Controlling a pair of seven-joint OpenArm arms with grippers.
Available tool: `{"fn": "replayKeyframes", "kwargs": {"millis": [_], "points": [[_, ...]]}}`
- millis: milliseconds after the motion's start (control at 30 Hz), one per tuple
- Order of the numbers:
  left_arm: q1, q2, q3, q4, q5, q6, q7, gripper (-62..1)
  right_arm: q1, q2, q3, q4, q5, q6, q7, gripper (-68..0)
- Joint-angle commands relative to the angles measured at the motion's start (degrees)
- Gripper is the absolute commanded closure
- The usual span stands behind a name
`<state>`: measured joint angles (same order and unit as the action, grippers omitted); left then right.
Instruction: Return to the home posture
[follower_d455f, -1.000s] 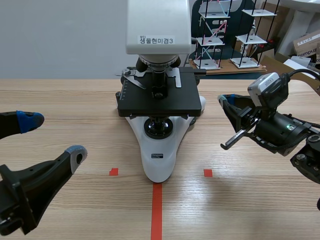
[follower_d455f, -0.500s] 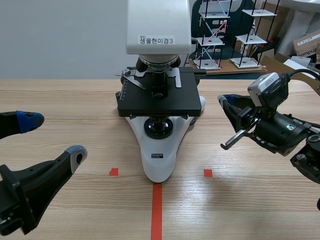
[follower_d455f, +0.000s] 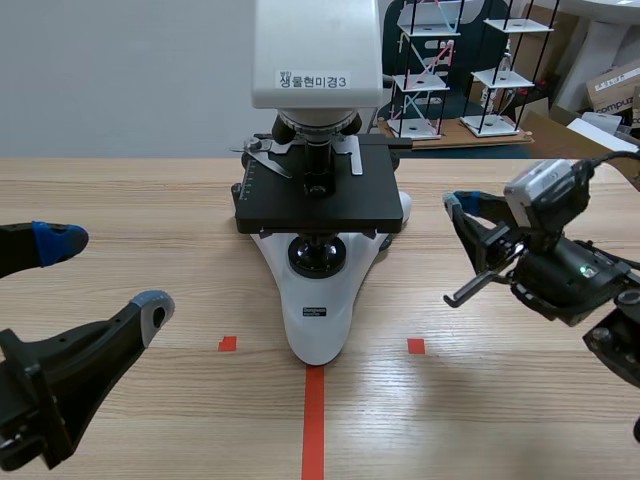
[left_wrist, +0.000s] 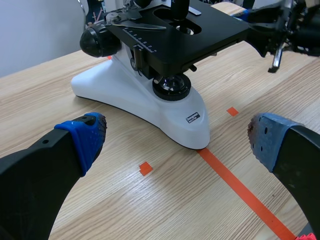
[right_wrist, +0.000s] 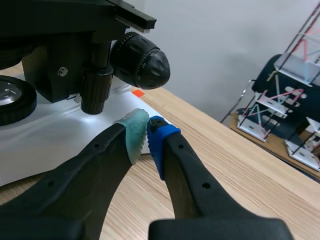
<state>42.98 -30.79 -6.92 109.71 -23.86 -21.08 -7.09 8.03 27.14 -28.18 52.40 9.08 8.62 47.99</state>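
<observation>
A white and black microscope (follower_d455f: 316, 300) stands at the table's middle, its black stage (follower_d455f: 318, 205) above the base. My left gripper (follower_d455f: 105, 273) is low at the near left, open, with nothing between its blue-padded fingers. In the left wrist view this gripper (left_wrist: 175, 140) is spread wide, and the microscope (left_wrist: 145, 97) stands ahead of it. My right gripper (follower_d455f: 455, 206) hovers to the right of the stage, shut on nothing. In the right wrist view its pads (right_wrist: 145, 132) meet just short of the microscope's black focus knob (right_wrist: 141, 62) and white base (right_wrist: 50, 137).
Wire-frame models (follower_d455f: 440, 70) stand on a board behind the table at the back right, with cardboard boxes (follower_d455f: 615, 85) beside them. An orange-red tape line (follower_d455f: 313, 420) runs from the microscope's base to the near edge. The right arm (left_wrist: 287, 30) shows beyond the stage in the left wrist view.
The right arm has drifted slightly right and down, away from the microscope, its gripper still shut. The left arm has not moved.
</observation>
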Motion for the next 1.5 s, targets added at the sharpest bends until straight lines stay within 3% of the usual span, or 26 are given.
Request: {"fn": "replayKeyframes", "kwargs": {"millis": [0,133,167,267,333,433,600,700,867,967,1467], "points": [[-0.2,0.3,-0.2,0.6,-0.4,0.0,-0.8,-59.8,-2.3,0.2,1.6,1.8,0.5,-0.7,0.6,-6.7],[-0.2,0.3,-0.2,0.6,-0.4,0.0,-0.8,-59.8,-8.9,0.2,5.7,6.7,0.6,-0.7,-0.2,-9.9],[-0.2,0.3,-0.2,0.6,-0.4,0.0,-0.8,-59.8,-10.8,0.2,7.0,8.6,1.2,-0.7,-0.3,-13.8],[-0.2,0.3,-0.2,0.6,-0.4,0.0,-0.8,-59.8,-16.8,0.2,11.4,15.6,5.3,-0.6,-1.3,-34.2],[-0.2,0.3,-0.2,0.6,-0.4,0.0,-0.8,-59.8,-20.9,0.2,14.3,21.7,7.7,0.0,-4.7,-42.0],[-0.2,0.3,-0.2,0.6,-0.4,0.0,-0.8,-59.8,-26.7,0.2,17.4,30.4,8.1,0.3,-10.3,-45.4],[-0.2,0.3,-0.2,0.6,-0.4,0.0,-0.8,-59.8,-35.4,-1.0,20.5,42.7,7.9,2.1,-18.1,-56.6],[-0.2,0.3,-0.2,0.6,-0.4,0.0,-0.8,-59.8,-39.6,-2.3,21.6,47.8,7.6,4.3,-22.1,-58.3],[-0.2,0.3,-0.2,0.6,-0.4,0.0,-0.8,-59.8,-45.2,-4.3,23.5,53.1,7.5,4.8,-25.2,-58.3],[-0.2,0.3,-0.2,0.6,-0.4,0.0,-0.8,-59.8,-47.3,-4.8,24.5,55.3,4.7,4.9,-26.2,-58.2],[-0.2,0.3,-0.2,0.6,-0.4,0.0,-0.8,-59.8,-48.3,-4.8,24.5,56.4,2.9,4.7,-26.3,-58.2]]}}
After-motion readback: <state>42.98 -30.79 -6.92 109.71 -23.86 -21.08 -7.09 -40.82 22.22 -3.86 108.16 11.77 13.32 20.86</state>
